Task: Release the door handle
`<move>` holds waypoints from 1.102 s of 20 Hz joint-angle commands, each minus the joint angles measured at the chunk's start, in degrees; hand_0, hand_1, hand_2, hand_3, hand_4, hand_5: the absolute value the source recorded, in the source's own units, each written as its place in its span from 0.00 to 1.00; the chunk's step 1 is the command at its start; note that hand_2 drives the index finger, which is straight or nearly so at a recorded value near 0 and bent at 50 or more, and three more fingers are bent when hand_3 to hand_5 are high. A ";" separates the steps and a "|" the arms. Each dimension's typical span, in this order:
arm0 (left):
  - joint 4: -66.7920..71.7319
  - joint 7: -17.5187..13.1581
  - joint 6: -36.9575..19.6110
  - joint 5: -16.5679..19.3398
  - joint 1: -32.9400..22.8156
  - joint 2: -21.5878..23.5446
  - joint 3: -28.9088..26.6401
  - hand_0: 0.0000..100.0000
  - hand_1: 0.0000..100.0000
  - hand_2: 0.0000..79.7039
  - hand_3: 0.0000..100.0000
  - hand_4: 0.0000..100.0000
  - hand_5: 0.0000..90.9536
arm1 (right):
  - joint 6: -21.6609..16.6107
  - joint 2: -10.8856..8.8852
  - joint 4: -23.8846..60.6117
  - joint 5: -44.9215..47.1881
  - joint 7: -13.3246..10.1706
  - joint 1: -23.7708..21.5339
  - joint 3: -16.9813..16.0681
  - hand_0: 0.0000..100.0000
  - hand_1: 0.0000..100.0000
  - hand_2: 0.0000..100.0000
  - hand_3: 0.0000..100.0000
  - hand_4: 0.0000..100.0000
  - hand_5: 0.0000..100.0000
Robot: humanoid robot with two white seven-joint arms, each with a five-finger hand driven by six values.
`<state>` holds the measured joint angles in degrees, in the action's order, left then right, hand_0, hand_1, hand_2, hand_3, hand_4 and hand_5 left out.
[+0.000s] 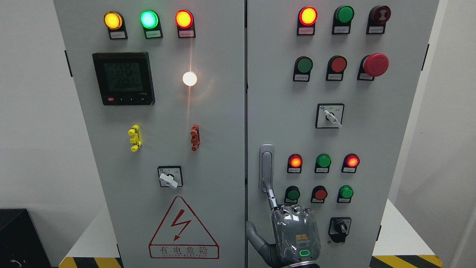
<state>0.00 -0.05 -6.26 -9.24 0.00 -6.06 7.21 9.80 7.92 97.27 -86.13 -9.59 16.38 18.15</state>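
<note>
The silver door handle (266,167) stands upright in its recess at the left edge of the cabinet's right door (394,149). My right hand (293,230) rises from the bottom edge just below it, back toward the camera. One finger (272,196) stretches up and touches the handle's lower end; nothing is wrapped around the handle. The thumb (253,232) sticks out to the left, over the seam between the doors. The other fingers show only as knuckles. Both doors look closed and flush. No left arm appears.
Indicator lamps, push buttons, a red emergency stop (375,64) and rotary switches (329,116) cover the right door. The left door (156,149) carries a meter (123,78), lamps, yellow and red clips and a warning triangle (183,229). A rotary switch (339,229) sits right of my hand.
</note>
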 commanded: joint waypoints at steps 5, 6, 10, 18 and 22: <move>1.67 0.05 0.02 0.01 1.49 0.00 0.00 0.12 0.56 0.00 0.00 0.00 0.00 | -0.05 -0.01 -0.59 0.00 0.18 0.06 -0.22 0.33 0.24 0.03 1.00 1.00 1.00; 1.67 0.05 0.02 0.01 1.49 0.00 0.00 0.12 0.56 0.00 0.00 0.00 0.00 | 0.04 -0.01 -0.68 0.00 0.27 0.06 -0.22 0.33 0.24 0.03 1.00 1.00 1.00; 1.67 0.05 0.02 0.01 1.49 0.00 0.00 0.12 0.56 0.00 0.00 0.00 0.00 | 0.04 -0.01 -1.03 0.00 0.27 0.06 -0.22 0.33 0.24 0.03 1.00 1.00 1.00; 1.67 0.05 0.02 0.01 1.49 0.00 0.00 0.12 0.56 0.00 0.00 0.00 0.00 | 0.74 -0.01 -1.65 0.00 0.27 0.06 -0.22 0.33 0.24 0.03 1.00 1.00 1.00; 1.67 0.05 0.02 -0.07 1.49 0.00 0.00 0.12 0.56 0.00 0.00 0.00 0.00 | 0.83 -0.01 -1.74 0.00 0.27 0.06 -0.22 0.33 0.24 0.04 1.00 1.00 1.00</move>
<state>0.00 -0.05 -6.26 -9.24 0.00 -6.06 7.21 10.45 7.92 96.42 -86.14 -9.47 16.44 18.04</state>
